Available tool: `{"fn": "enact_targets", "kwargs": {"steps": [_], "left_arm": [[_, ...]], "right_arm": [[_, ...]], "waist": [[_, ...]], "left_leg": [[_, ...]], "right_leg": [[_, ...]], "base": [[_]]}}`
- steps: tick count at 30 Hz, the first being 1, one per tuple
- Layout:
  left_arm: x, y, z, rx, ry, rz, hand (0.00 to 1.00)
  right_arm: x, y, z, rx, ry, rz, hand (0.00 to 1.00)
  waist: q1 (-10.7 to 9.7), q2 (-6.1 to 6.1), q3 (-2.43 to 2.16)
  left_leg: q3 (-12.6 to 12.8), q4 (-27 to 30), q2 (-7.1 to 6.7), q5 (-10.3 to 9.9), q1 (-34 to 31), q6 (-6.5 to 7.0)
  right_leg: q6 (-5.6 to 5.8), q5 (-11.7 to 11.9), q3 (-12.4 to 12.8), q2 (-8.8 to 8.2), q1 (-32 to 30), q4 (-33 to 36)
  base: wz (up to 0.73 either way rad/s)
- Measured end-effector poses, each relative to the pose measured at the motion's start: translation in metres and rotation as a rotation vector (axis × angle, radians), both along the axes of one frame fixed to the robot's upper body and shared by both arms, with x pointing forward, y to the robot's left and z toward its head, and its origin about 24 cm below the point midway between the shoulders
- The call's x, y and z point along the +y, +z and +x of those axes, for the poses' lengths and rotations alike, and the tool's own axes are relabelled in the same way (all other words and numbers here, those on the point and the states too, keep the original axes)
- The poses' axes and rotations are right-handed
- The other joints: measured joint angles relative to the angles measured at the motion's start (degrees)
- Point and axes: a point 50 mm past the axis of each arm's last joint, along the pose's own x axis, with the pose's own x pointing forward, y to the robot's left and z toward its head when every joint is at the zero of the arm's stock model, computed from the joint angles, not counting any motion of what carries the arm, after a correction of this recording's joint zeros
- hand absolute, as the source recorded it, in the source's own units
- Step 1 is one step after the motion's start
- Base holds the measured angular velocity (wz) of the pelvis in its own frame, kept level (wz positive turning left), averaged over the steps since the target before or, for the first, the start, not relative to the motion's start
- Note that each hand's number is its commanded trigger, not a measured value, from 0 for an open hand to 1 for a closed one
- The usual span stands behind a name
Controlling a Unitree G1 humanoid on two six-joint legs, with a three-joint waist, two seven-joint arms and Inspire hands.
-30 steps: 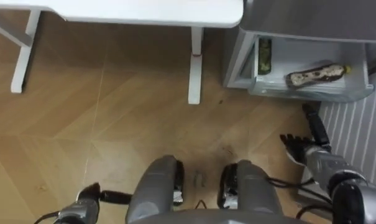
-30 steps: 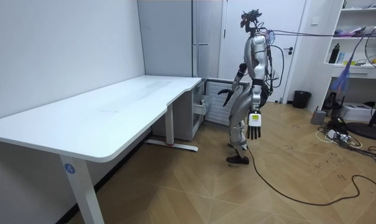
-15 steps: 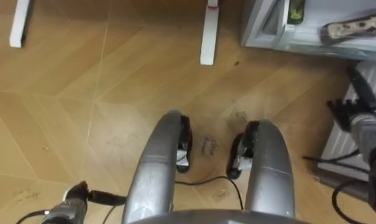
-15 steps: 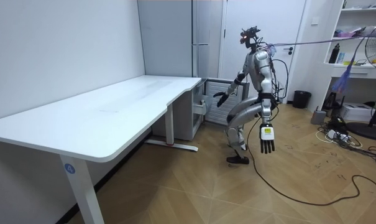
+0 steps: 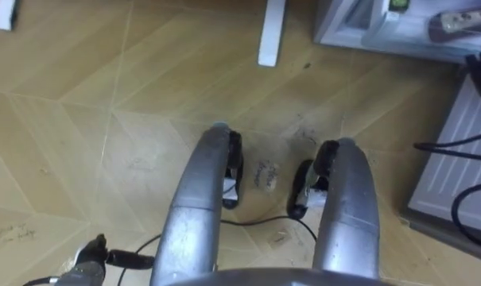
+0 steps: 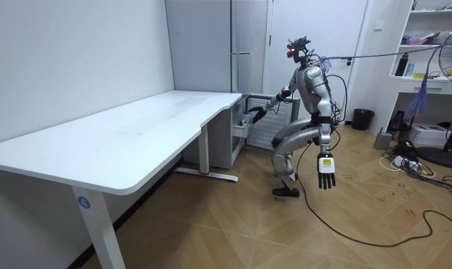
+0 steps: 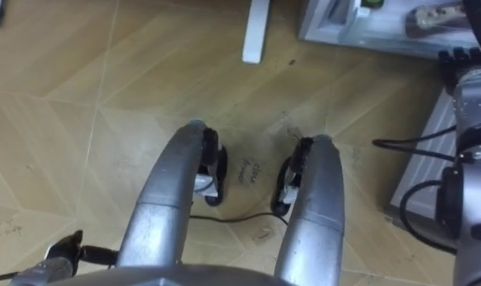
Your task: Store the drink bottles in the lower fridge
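I stand bent forward in front of the low fridge drawer (image 5: 359, 33), which is pulled open at the upper right. Inside it lie a bottle with a brown label (image 5: 463, 20) and a green drink (image 5: 397, 4). My right hand (image 7: 467, 67) reaches up to the drawer's near edge beside the bottle, fingers fairly straight and holding nothing. In the room view that right hand (image 6: 254, 112) is stretched toward the open drawer (image 6: 244, 125). My left hand (image 6: 326, 172) hangs beside my hip with straight fingers, empty.
A white desk leg (image 5: 272, 32) stands on the wooden floor left of the drawer, under the long white desk (image 6: 136, 134). A ribbed grey panel (image 5: 463, 151) lies at my right. A tall grey cabinet (image 6: 211, 45), a bin (image 6: 362, 118) and shelves (image 6: 435, 45) stand behind.
I have bent further forward, so the eye views shifted down to the floor. My right hand rose toward the drawer; my left hand swung back and down.
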Motion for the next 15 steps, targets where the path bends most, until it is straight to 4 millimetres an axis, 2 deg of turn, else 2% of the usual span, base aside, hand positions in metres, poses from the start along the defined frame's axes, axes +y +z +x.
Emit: {"fn": "enact_targets", "kwargs": {"steps": [1, 8, 11, 15], "left_arm": [[0.0, 0.0, 0.0, -0.001, -0.001, 0.0, 0.0], [0.002, 0.003, -0.013, -0.024, -0.018, -0.003, 0.0], [0.002, 0.005, -0.017, -0.03, -0.026, -0.005, 0.0], [0.001, 0.006, -0.025, -0.031, -0.033, -0.012, 0.0]], "right_arm": [[0.0, 0.001, 0.0, 0.002, -0.004, 0.002, 0.0], [0.0, 0.012, 0.007, 0.025, -0.012, -0.007, 0.0], [-0.001, 0.013, 0.007, 0.021, -0.029, 0.009, 0.0], [-0.002, 0.016, 0.007, 0.02, -0.065, 0.013, 0.0]], "waist": [[-0.36, -0.04, -0.03], [-0.26, -0.51, 0.05], [-0.17, -0.5, 0.05], [1.07, -0.49, 0.06]], "left_leg": [[0.04, 0.32, -0.42, -0.04, -0.31, 0.07], [1.08, 0.29, -0.64, -0.33, -0.83, 0.62], [0.87, 0.29, -1.34, -0.32, -1.02, 0.59], [0.8, 0.19, -1.46, -0.22, -1.26, 0.41]], "right_leg": [[0.25, -0.35, 0.16, -0.08, -0.25, 0.6], [0.87, -0.64, 1.73, 0.09, -1.74, 1.13], [0.97, -0.7, 2.02, -0.08, -2.0, 1.49], [0.94, -0.71, 1.76, -0.94, -2.45, 1.61]], "base": [[0.14], [-0.01], [0.06], [-0.02]]}}
